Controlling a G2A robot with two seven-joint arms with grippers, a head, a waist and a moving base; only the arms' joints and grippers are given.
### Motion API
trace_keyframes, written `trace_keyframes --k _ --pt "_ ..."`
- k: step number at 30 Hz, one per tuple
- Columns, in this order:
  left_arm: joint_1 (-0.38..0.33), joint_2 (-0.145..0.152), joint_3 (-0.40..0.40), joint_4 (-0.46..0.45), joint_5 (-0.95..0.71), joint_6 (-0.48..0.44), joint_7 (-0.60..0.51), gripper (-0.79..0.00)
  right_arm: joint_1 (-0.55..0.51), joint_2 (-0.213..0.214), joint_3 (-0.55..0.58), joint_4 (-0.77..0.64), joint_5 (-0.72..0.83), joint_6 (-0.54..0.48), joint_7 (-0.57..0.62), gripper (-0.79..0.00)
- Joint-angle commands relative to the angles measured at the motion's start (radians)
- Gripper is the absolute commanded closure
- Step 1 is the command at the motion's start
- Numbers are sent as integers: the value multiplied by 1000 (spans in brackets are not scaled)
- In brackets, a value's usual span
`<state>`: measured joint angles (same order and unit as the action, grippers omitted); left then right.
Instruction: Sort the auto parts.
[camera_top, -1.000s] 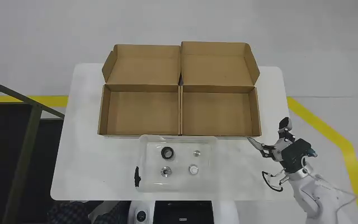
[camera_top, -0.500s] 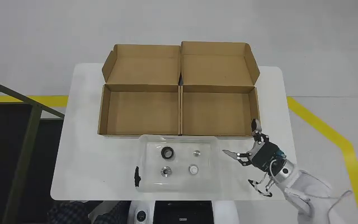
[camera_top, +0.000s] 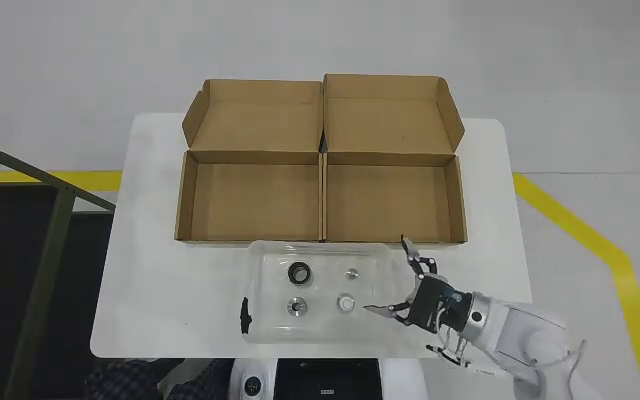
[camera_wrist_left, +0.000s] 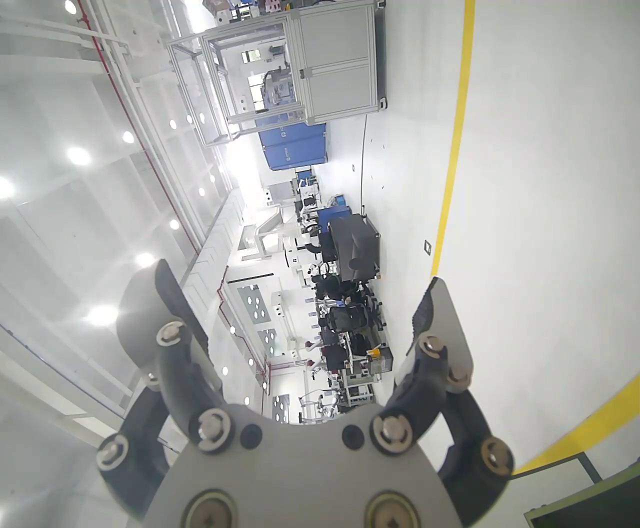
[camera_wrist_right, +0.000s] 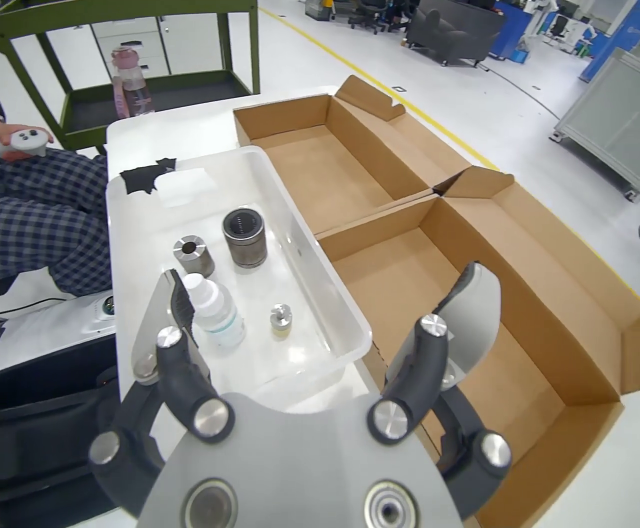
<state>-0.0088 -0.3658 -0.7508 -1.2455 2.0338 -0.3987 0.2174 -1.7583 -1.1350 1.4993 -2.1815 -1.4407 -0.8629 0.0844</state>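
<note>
Auto parts (camera_top: 297, 305), top view: four small pieces stand inside the clear tray (camera_top: 318, 330) on the white table (camera_top: 150, 290), each apart from the others.
- Black ring bearing (camera_top: 299, 272) and small metal nut (camera_top: 352, 273) sit on the tray's box side.
- Steel bushing (camera_top: 297, 305) and white-capped bottle (camera_top: 346, 301) sit on the opposite side.
- Left box (camera_top: 250, 205) and right box (camera_top: 395, 205) are open cardboard, side by side, just against the tray's long wall, lids folded back.
- Black tape scrap (camera_top: 243, 316) is at the tray end farthest from the arm.
- Right gripper (camera_top: 384, 274) hangs over the tray's other end, fingers spread wide and holding nothing.

Left wrist view: the left gripper (camera_wrist_left: 297, 280) has its fingers wide apart with nothing between them. It is aimed into a workshop hall with yellow floor lines. Its place relative to the tray cannot be told.

Right wrist view: the spread fingers frame the tray's end, with the bottle just beside one finger.
- The bottle carries a white label with a teal band; the print is too small to read.
- The bearing stands upright, bore showing.
- The bushing has a round hole in its top.
- A pale patch (camera_wrist_right: 185, 186) lies beside the tape; any writing on it cannot be made out.
</note>
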Motion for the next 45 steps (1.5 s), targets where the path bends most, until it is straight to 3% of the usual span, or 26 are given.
trace_keyframes --k 1,13,27,34,41,44,45 --pt "0 0 0 0 0 0 0 -785 6 2 -27 -3 -16 -16 19 -785" --pt "0 0 0 0 0 0 0 -785 73 8 -177 35 -113 -46 111 -785" --pt "0 0 0 0 0 0 0 -785 129 13 -235 109 -128 -8 164 -785" --pt "0 0 0 0 0 0 0 -785 138 18 -252 120 -128 -5 188 -631" --pt "0 0 0 0 0 0 0 -785 152 23 -277 129 -134 -12 209 -526" --pt "0 0 0 0 0 0 0 -785 158 25 -285 131 -138 -14 217 -379" --pt "0 0 0 0 0 0 0 -785 159 26 -287 132 -138 -15 219 -363"
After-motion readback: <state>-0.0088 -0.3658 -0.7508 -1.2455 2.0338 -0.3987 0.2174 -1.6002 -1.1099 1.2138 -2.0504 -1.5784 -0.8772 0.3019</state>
